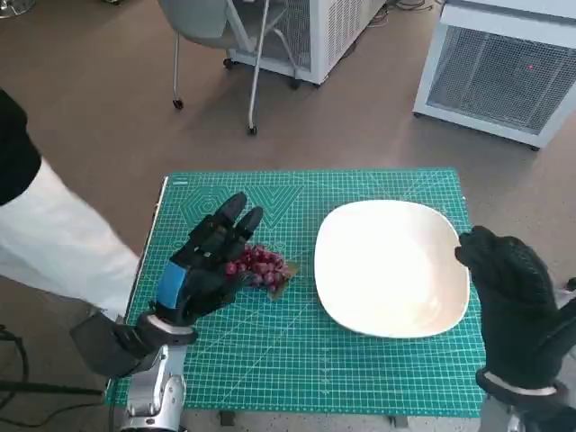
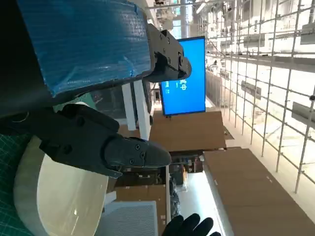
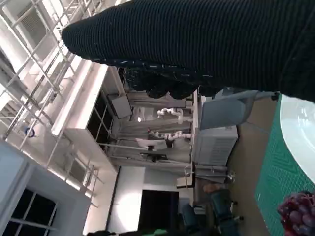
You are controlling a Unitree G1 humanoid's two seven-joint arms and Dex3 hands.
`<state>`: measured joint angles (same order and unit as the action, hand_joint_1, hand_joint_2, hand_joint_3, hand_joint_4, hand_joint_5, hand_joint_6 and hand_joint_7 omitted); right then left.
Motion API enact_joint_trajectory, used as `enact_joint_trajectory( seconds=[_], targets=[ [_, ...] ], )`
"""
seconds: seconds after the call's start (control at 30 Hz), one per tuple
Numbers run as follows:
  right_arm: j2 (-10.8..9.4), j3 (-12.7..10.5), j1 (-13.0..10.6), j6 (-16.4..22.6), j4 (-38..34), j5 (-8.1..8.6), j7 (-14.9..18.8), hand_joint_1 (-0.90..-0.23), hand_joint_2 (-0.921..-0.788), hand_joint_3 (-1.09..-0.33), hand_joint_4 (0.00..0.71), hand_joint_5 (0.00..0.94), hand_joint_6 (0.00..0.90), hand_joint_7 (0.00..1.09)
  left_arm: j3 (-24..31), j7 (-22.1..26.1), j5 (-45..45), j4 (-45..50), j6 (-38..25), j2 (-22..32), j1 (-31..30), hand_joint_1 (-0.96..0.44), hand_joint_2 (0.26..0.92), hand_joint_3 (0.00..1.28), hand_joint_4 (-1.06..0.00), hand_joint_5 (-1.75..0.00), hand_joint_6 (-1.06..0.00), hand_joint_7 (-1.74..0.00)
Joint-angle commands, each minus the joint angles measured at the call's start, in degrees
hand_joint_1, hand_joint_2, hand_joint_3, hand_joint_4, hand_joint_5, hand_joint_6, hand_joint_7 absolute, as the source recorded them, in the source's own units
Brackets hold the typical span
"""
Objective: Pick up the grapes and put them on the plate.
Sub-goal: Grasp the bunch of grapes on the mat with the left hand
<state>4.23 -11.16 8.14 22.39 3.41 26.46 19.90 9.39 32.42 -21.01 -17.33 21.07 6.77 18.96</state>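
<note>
green mat; white plate, grapes

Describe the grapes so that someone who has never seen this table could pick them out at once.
On the green cutting mat that covers the small table, look to the left of the big white plate. There, right under the fingers of the left hand, lies a small bunch of dark red grapes. It is the only small, red thing on the mat.
</note>
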Motion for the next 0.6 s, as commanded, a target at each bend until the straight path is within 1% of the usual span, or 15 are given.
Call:
enact_joint_trajectory(
  seconds=[0.03,0.3,0.6],
  targets=[
    [0.4,0.2,-0.1,-1.2,-0.2,-1.30,-0.5,-0.317,-0.921,-0.570,0.469,0.540,0.219,0.92,0.0,-0.1,-0.4,0.3,-0.1,0.0,0.3,-0.50,0.921,0.22,-0.29,0.00,-0.33,-0.06],
    [0.5,0.6,0.9,-2.3,0.3,-2.41,-1.1,-0.311,-0.921,-0.570,0.473,0.535,0.230,0.92,-0.2,0.0,-0.5,0.6,-0.1,-0.1,0.1,-0.50,0.921,0.22,-0.29,0.00,-0.33,-0.07],
    [0.8,1.0,3.1,-3.6,-0.4,-4.17,-1.7,-0.309,-0.921,-0.567,0.479,0.529,0.239,0.91,-0.3,-0.1,-0.2,1.0,0.1,-0.3,-0.2,-0.50,0.921,0.22,-0.29,0.00,-0.33,-0.07]
  ],
)
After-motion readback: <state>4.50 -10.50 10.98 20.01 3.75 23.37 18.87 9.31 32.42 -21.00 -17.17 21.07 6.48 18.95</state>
